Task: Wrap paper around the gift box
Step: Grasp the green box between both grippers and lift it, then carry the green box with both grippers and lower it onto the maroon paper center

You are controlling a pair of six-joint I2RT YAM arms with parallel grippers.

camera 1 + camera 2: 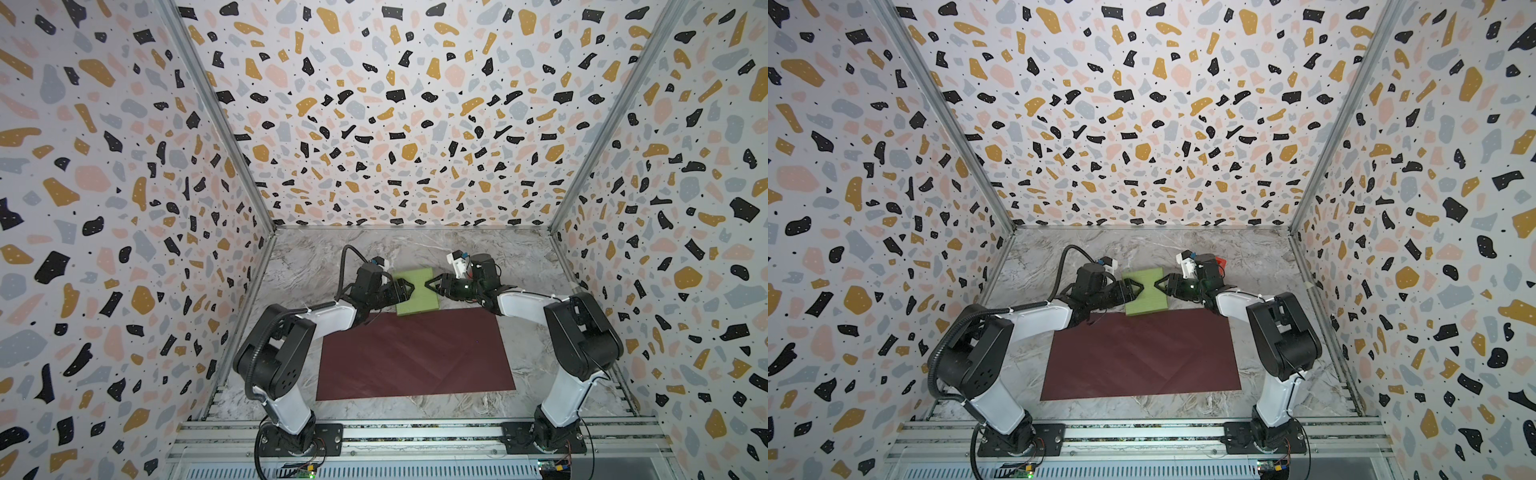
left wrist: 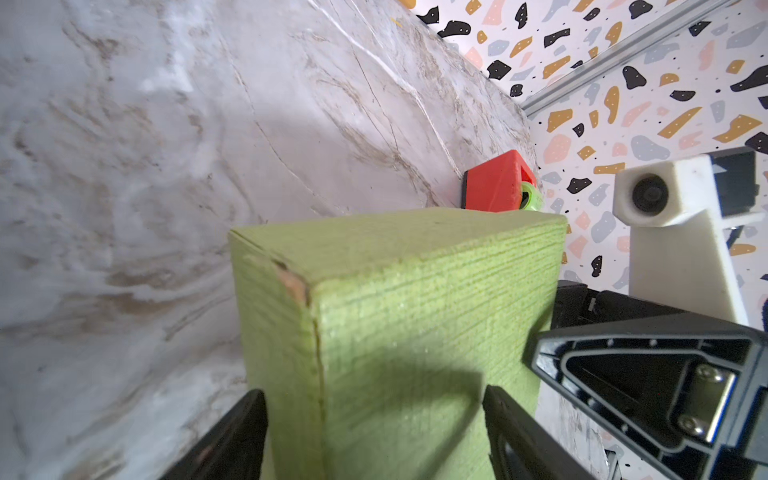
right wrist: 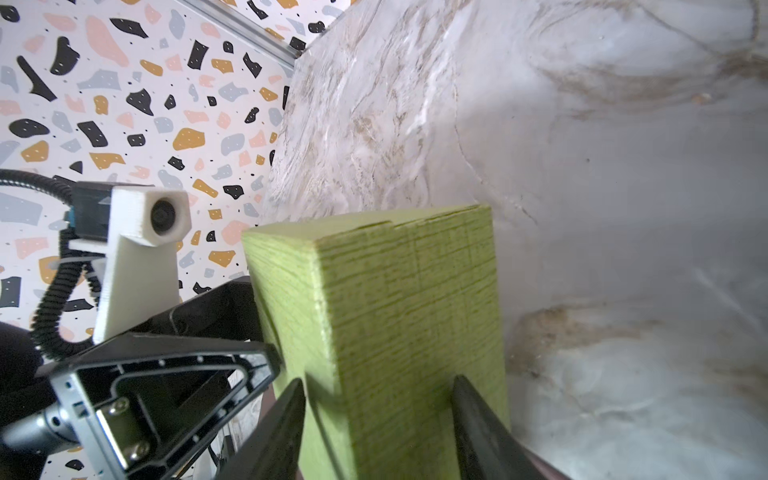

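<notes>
The olive-green gift box (image 1: 417, 301) (image 1: 1147, 304) lies flat on the marble table just behind the far edge of the paper (image 1: 415, 357) (image 1: 1142, 357), a dark maroon sheet spread flat. My left gripper (image 1: 411, 286) (image 1: 1140, 286) reaches in from the box's left and my right gripper (image 1: 427, 286) (image 1: 1157, 286) from its right; their tips nearly meet over its top. In the left wrist view the left gripper (image 2: 374, 399) has its jaws apart with the box (image 2: 395, 311) between them. The right gripper (image 3: 378, 386) stands the same way on the box (image 3: 395, 311).
A red-orange tape dispenser (image 2: 494, 183) (image 1: 1221, 262) sits on the table behind the right arm, right of the table's centre. Terrazzo walls close in three sides. An aluminium rail (image 1: 415, 432) carrying both arm bases runs along the front.
</notes>
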